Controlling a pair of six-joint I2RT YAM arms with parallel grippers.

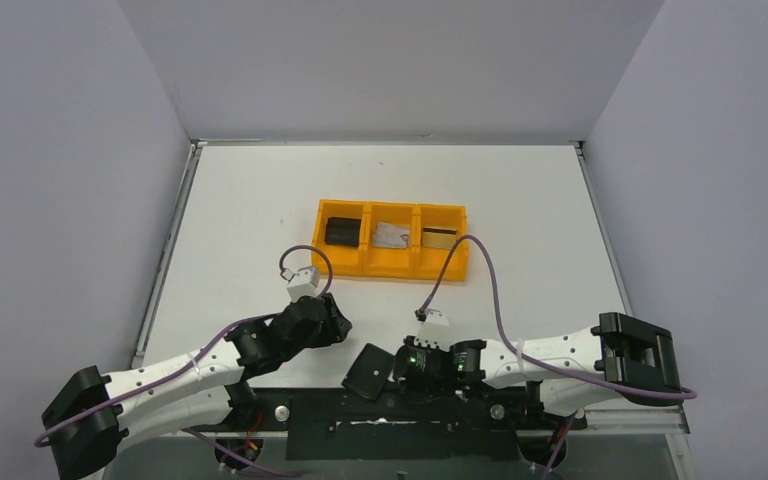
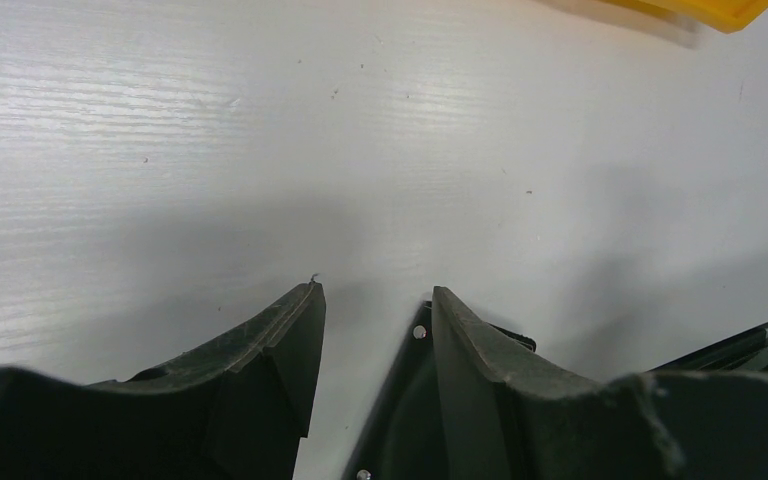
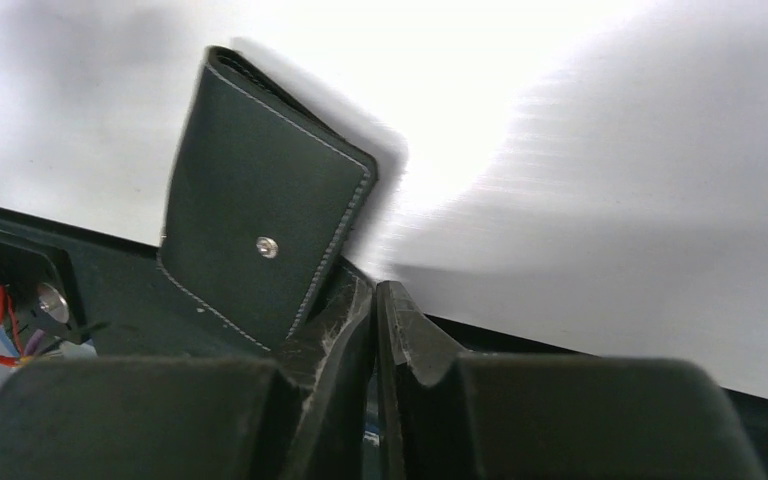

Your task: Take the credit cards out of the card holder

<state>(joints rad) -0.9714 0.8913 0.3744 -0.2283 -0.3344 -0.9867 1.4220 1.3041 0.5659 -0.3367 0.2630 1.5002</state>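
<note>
The card holder [image 1: 371, 372] lies folded shut near the table's front edge; the right wrist view shows its black stitched cover [image 3: 260, 200] with a silver snap. My right gripper [image 1: 400, 364] [image 3: 375, 292] is right beside it, jaws shut tip to tip, with the holder's lower corner against the outside of one finger [image 3: 345, 320]. A silvery-grey credit card [image 1: 391, 236] and a gold one [image 1: 438, 237] lie in the orange tray [image 1: 390, 270]. My left gripper [image 1: 338, 325] [image 2: 372, 295] is open over bare table, holding nothing.
A flat black card lies in the tray's left compartment. The black base plate [image 1: 410, 410] runs along the front edge under the arms. A corner of the tray [image 2: 700, 10] shows in the left wrist view. Grey walls enclose the table.
</note>
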